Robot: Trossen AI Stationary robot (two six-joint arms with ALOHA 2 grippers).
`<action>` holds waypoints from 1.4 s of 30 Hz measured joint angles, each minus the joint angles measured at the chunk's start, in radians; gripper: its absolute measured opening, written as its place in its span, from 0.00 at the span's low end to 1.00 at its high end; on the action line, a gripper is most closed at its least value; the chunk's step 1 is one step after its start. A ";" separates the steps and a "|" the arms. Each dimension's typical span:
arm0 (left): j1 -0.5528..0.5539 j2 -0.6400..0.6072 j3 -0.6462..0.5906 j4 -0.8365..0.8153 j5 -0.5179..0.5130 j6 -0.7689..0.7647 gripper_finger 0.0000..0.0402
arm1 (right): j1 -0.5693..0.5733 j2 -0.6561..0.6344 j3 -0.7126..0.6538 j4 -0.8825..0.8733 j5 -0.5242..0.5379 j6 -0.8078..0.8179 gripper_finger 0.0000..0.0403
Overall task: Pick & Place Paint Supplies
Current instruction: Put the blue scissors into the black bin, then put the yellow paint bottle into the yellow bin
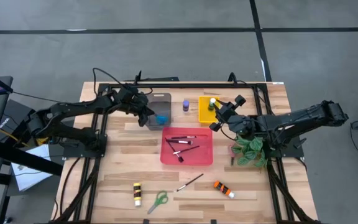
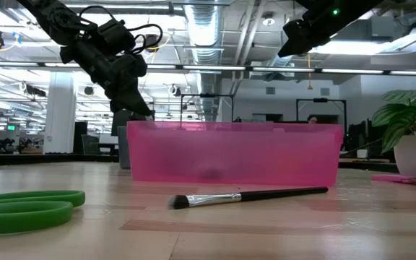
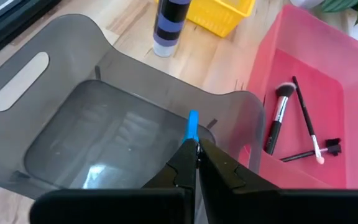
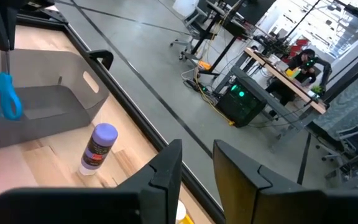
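Observation:
Blue-handled scissors [image 4: 6, 96] hang over the grey tray [image 1: 159, 101], with my left gripper [image 1: 146, 114] shut on them above the tray's near end. My right gripper [image 1: 219, 113] hovers over the yellow tray [image 1: 204, 112]; its fingers [image 4: 166, 168] stand apart with nothing seen between them. A green and white bottle stands in the yellow tray. A purple bottle [image 1: 186, 106] stands between the two trays. Brushes [image 1: 182, 144] lie in the red tray [image 1: 204, 158]. My left gripper pinches the scissors by their shut blades [image 4: 5, 59] between its two fingers, which slant down from the table's left. The blue handles [image 3: 192, 127] hang below the fingertips, clear of the grey tray's floor.
On the near part of the table lie a yellow and black tube [image 1: 137, 193], green scissors [image 1: 158, 200], a brush [image 1: 190, 182] and an orange tube [image 1: 224, 188]. A leafy plant [image 1: 250, 151] stands right of the red tray, under my right arm.

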 joint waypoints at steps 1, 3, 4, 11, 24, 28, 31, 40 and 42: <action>0.000 0.000 0.000 0.000 0.000 0.000 0.00 | 0.000 0.000 0.000 -0.001 0.000 0.000 0.21; 0.000 0.000 0.000 -0.001 0.000 0.000 0.01 | 0.000 0.000 0.000 -0.001 -0.005 0.000 0.21; 0.000 0.000 0.000 -0.001 0.000 0.004 0.01 | 0.000 0.000 0.000 -0.001 -0.011 0.000 0.21; 0.000 0.000 0.000 -0.003 -0.001 0.032 0.01 | 0.000 0.000 0.000 -0.003 -0.018 0.000 0.21; 0.000 -0.001 0.000 0.070 -0.099 0.053 0.18 | 0.000 0.000 0.000 -0.004 -0.018 -0.004 0.21; 0.000 -0.001 0.001 0.143 -0.132 0.053 0.25 | 0.000 0.000 0.000 -0.004 -0.018 -0.004 0.21; 0.000 -0.001 0.001 0.186 -0.132 0.057 0.28 | 0.000 0.000 0.000 -0.004 -0.018 -0.010 0.21; -0.020 -0.006 0.001 0.251 -0.134 0.112 0.32 | -0.005 -0.001 0.000 -0.020 -0.040 0.002 0.21; -0.037 -0.008 0.001 0.269 -0.133 0.133 0.33 | -0.017 -0.001 0.000 -0.025 -0.078 0.012 0.21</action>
